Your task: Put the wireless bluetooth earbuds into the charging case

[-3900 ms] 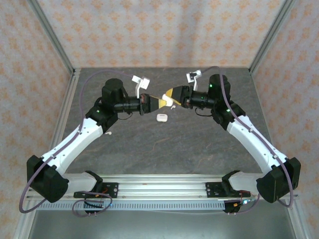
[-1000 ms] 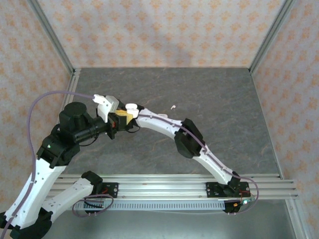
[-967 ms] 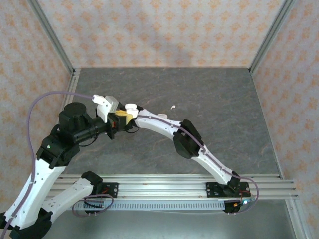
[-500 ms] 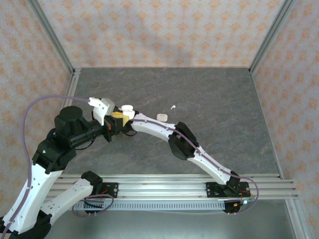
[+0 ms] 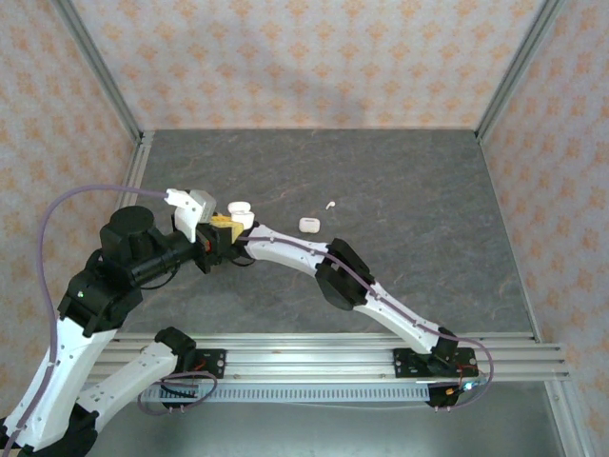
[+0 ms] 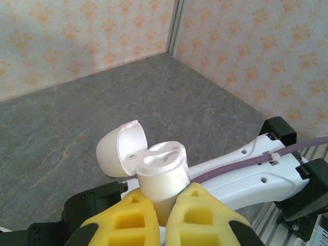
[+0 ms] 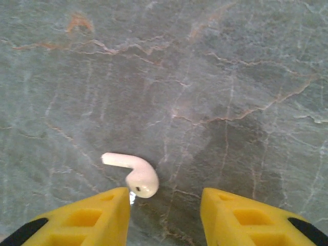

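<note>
My left gripper [image 6: 166, 197] is shut on the lower body of a white charging case [image 6: 161, 171], held upright with its lid [image 6: 120, 148] flipped open to the left. In the top view that case [image 5: 238, 211] sits at the left gripper [image 5: 222, 228], left of centre. My right arm [image 5: 295, 252] stretches across the table to just below it. The right gripper [image 7: 164, 215] stands open, low over the table, with one white earbud [image 7: 134, 171] lying flat between its fingers, close to the left finger [image 7: 97, 212]. Another earbud [image 5: 330, 204] lies further back on the table.
A second small white case [image 5: 309, 225], closed, rests on the grey stone-patterned table [image 5: 409, 190] right of the held case. Patterned walls with metal corner posts [image 5: 105, 86] enclose the table. The mounting rail [image 5: 314, 352] runs along the near edge.
Both arms have shifted a little left, the left gripper carrying the open case. The right arm moved off the closed case on the table, uncovering it, and its jaws opened slightly.
</note>
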`<act>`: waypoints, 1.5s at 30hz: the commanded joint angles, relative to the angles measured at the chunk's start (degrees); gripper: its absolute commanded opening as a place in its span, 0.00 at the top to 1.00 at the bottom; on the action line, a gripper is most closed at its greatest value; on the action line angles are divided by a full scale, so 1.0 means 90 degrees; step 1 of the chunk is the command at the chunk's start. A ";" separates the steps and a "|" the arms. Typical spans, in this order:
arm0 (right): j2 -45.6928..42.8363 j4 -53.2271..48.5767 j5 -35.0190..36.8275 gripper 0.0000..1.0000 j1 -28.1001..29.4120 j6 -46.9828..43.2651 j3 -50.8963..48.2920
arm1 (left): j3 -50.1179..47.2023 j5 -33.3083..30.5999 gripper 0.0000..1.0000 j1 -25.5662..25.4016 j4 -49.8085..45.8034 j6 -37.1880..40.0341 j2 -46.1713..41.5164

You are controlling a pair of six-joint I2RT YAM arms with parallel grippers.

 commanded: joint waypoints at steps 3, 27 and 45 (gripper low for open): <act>0.0249 0.0212 0.0161 0.57 0.0008 -0.0231 0.0156 | -0.0003 -0.0165 1.00 0.0057 -0.0137 0.0167 -0.0083; 0.0668 -0.0206 0.1242 0.76 0.0263 -0.1392 0.0586 | 0.0028 -0.0401 1.00 0.0062 -0.0469 0.0370 -0.0190; -0.4133 0.1622 0.1706 0.93 -0.0877 -0.1039 -0.5994 | -0.0990 0.0237 1.00 0.0062 0.0773 0.0231 -0.0423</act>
